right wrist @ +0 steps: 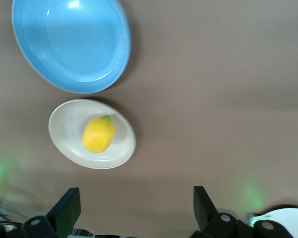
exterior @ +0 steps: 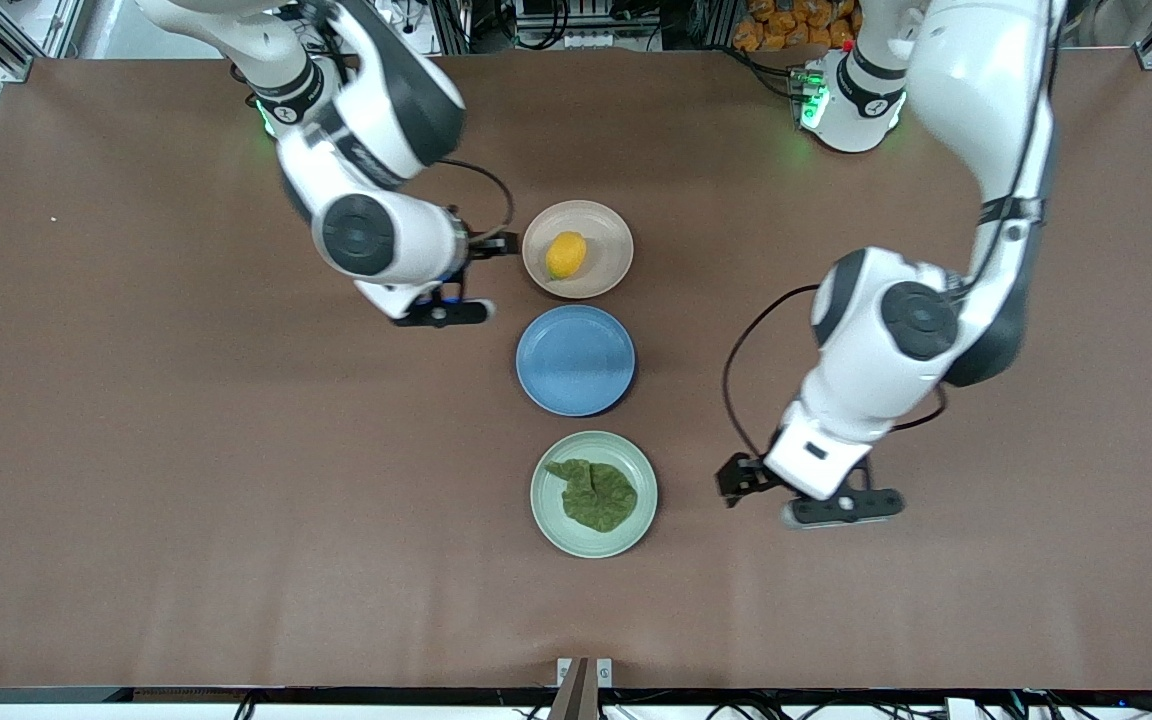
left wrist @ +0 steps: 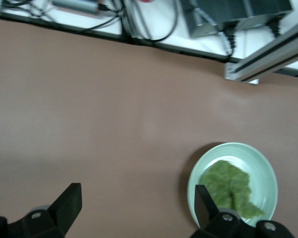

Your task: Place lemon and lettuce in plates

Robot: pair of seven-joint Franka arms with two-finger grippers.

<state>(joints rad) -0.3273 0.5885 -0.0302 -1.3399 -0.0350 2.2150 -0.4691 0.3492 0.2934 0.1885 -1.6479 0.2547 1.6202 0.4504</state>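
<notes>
The lemon (exterior: 566, 254) lies in the pale beige plate (exterior: 610, 232), the plate farthest from the front camera. The lettuce (exterior: 596, 494) lies flat in the mint green plate (exterior: 543, 500), the nearest one. My right gripper (exterior: 441, 312) is open and empty over bare table beside the beige plate, toward the right arm's end. Its wrist view shows the lemon (right wrist: 98, 134) in the plate (right wrist: 64, 136). My left gripper (exterior: 841, 507) is open and empty over bare table beside the mint plate, toward the left arm's end. Its wrist view shows the lettuce (left wrist: 231, 188) in the plate (left wrist: 258, 156).
An empty blue plate (exterior: 576, 360) sits between the two other plates; it also shows in the right wrist view (right wrist: 69, 44). The three plates form a line down the middle of the brown table (exterior: 186, 450).
</notes>
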